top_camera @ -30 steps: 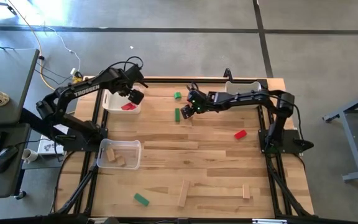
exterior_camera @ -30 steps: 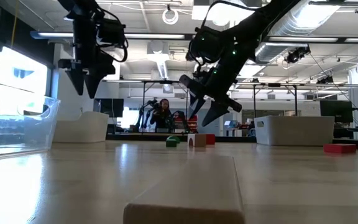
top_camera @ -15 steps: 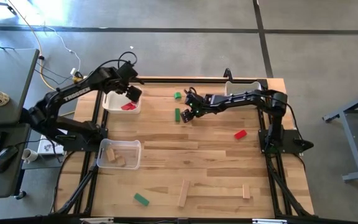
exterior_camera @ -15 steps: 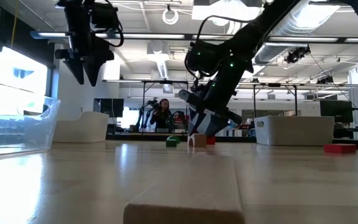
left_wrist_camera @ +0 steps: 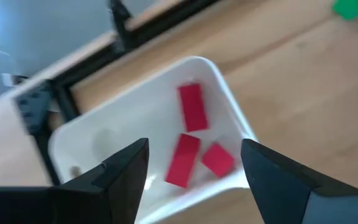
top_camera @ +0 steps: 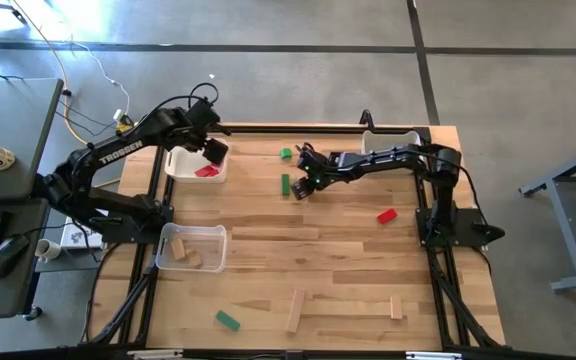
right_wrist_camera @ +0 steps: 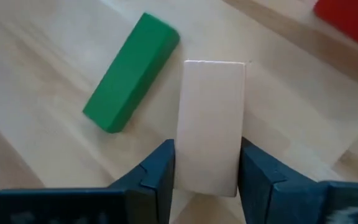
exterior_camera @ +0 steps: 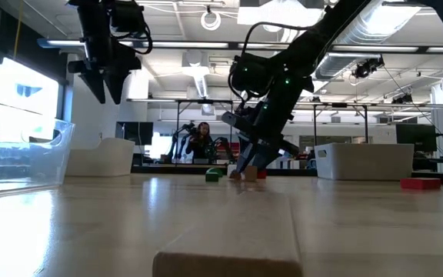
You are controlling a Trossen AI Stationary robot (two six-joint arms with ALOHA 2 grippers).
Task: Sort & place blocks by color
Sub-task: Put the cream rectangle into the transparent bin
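**Right claw clamped on a plain wood bar**

Nearest me, the right gripper (right_wrist_camera: pixel 205 177) has both fingers pressed against a plain wooden block (right_wrist_camera: pixel 210 124) lying on the table (top_camera: pixel 328 260). Just beside it I see a green bar (right_wrist_camera: pixel 131 73). Farther off, the left gripper (left_wrist_camera: pixel 194 168) hangs wide open above the white bin (left_wrist_camera: pixel 104 134) of red blocks (left_wrist_camera: pixel 192 107).

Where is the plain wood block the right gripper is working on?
In the high view, the plain wood block lies on the table's far middle, between the right gripper fingers, beside the green bar.
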